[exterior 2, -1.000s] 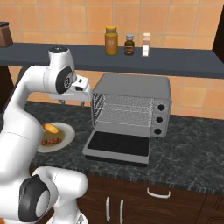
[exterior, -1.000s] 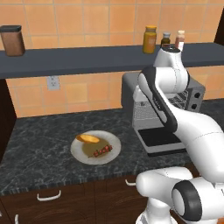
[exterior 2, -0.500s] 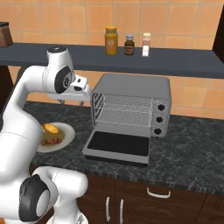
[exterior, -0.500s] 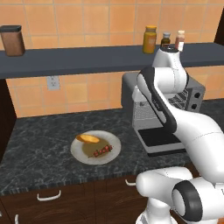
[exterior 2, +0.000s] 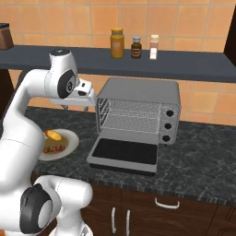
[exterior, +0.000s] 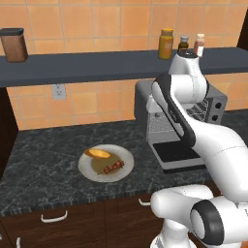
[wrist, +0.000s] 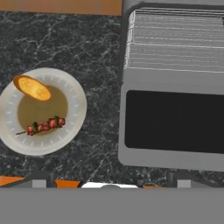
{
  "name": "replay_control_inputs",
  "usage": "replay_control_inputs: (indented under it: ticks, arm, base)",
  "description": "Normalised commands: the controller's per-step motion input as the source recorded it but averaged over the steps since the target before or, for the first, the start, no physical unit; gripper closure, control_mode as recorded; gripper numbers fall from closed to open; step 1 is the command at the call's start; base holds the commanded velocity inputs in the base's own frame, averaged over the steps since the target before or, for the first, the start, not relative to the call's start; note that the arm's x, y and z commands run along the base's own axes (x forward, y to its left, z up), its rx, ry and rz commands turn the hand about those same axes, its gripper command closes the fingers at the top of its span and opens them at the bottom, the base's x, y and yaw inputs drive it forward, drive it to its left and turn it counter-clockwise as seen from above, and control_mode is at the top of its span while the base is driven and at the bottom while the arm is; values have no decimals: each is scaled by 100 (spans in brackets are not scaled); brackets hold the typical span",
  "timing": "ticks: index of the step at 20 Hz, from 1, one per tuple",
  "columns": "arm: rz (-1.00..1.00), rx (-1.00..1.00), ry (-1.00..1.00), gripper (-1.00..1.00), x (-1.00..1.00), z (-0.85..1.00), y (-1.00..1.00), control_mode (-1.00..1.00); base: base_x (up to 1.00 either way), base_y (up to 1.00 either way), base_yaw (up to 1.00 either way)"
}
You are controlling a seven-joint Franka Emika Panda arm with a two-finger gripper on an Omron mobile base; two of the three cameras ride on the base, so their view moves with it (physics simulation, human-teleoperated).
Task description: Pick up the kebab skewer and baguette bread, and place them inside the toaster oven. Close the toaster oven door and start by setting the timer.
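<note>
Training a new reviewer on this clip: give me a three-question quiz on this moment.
1. True or false: the oven door is shut.
2. What lies on the plate? A) skewer and bread B) bread alone C) nothing
3. Fill in: the tool is ___.

Key: 1 false, the door lies folded down flat. 2 A, the skewer and the bread both lie on it. 3 open, holding nothing.

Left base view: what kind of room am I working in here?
A kitchen, rendered: a dark stone counter with a toaster oven, a plate of food, and spice jars on a wall shelf.
</note>
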Motion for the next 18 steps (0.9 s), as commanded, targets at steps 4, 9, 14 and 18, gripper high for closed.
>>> replay_control_inputs:
  ticks: [4,9,14,18]
  arm:
    - [6,2,-14,-100,-41,-28,-15,-100]
    - [30,14,-61,-100,-83,-63,-80,-100]
    - [27,10,-64,-100,-11,-61,-66,-100]
    - [30,23,-36,-100,47,-32,-88,-100]
  base:
    - [0,0,0]
    - [0,0,0]
    - [0,0,0]
    - [0,0,0]
